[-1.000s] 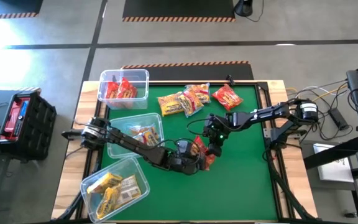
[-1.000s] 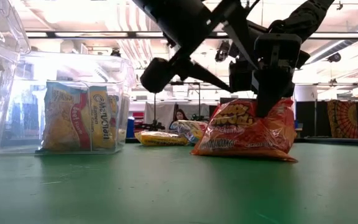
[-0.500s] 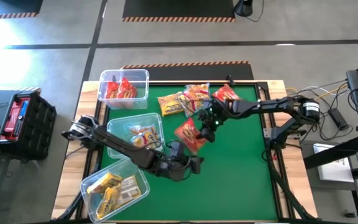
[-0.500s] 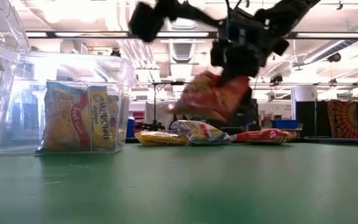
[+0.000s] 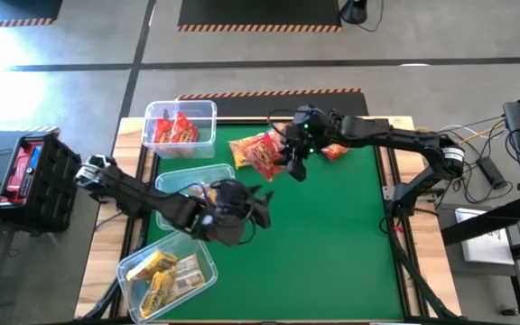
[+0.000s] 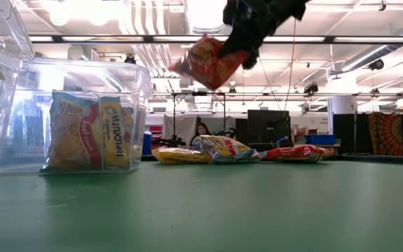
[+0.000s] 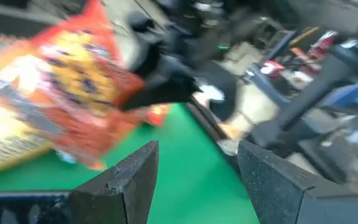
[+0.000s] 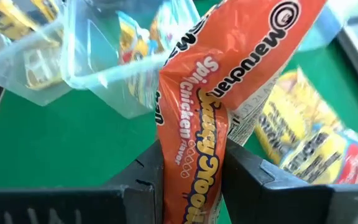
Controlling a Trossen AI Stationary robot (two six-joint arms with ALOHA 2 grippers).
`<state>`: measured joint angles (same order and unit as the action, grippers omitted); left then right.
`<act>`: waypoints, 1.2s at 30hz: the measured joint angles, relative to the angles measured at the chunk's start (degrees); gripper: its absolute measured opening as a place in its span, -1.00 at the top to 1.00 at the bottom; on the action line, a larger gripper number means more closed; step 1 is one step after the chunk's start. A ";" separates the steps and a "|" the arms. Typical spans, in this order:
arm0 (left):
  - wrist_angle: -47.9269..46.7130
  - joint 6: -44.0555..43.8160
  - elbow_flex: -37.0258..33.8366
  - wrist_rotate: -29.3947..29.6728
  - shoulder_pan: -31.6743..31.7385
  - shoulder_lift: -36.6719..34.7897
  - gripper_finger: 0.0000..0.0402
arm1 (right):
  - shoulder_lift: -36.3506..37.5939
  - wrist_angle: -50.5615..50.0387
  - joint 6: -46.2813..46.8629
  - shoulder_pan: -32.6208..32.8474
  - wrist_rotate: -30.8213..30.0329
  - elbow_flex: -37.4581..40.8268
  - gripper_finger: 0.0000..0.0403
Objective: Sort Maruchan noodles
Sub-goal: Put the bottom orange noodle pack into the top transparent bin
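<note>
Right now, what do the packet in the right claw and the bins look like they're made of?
The red packet pinched in the right claw looks like thin glossy plastic film: it creases and carries printed lettering. The bins seem to be clear rigid plastic; the yellow packets inside show straight through the walls.

floor [image 5: 79,36]: grey concrete | ceiling lights [image 6: 89,10]: bright | table [image 5: 350,244]: green

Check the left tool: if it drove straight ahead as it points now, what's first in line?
Probably the red noodle packet hanging from the right tool. It fills the view past the open left tool, though depth is unclear.
</note>
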<state>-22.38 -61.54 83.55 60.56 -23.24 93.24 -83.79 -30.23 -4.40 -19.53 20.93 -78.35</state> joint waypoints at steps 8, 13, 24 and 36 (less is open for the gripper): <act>-28.97 -5.10 -0.04 -0.10 0.37 -8.03 -0.01 | 0.05 -5.79 -3.15 -0.39 0.02 -9.22 0.47; -36.27 -1.04 -1.91 -5.53 2.16 -13.78 -0.01 | 0.13 -6.13 -2.91 -0.39 0.10 -11.37 0.47; -14.14 18.33 -19.84 -23.99 14.15 -25.64 -0.01 | 0.13 -7.15 -4.36 -3.58 0.23 -13.34 0.47; 32.79 28.44 -38.87 -43.50 34.64 -31.52 -0.01 | 0.13 -2.68 -6.15 -7.32 2.14 -13.35 0.47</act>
<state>10.41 -33.10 44.67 17.06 11.40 61.72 -83.66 -32.91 -10.55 -26.85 23.07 -91.70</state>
